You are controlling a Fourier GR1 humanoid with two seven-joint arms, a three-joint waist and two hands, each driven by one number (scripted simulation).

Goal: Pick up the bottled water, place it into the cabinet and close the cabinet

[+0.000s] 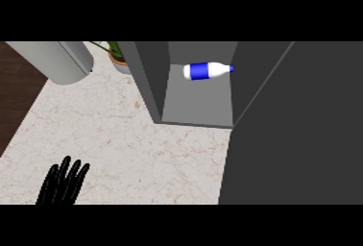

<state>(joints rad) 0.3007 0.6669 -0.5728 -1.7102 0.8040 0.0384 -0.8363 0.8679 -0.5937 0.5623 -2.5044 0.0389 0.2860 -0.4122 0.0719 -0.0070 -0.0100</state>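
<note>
Head view: small white plastic water bottle with a blue label band (205,71) lies on its side inside the open dark grey cabinet (195,103), at about 1 o'clock from picture centre, cap pointing to 3 o'clock, near the compartment's back. It looks to rest on the light grey cabinet floor, though contact is hard to confirm. The large dark grey cabinet door (297,139) stands swung out, filling the 3 to 5 o'clock side.

Left hand (64,185), black, at 7 o'clock over the pale marbled table (127,139), fingers straight and apart, holding nothing, resting. Right hand not visible.

Handling, judged: bottle likely light, stiff plastic, smooth and round, so prone to rolling; best taken around the labelled middle. Placement seems done; the door is next.

Label: plain blue, no readable writing or brand.

Elsewhere: grey cylinder (56,60) at 10 o'clock, potted green plant (113,53) at 11 o'clock.
</note>
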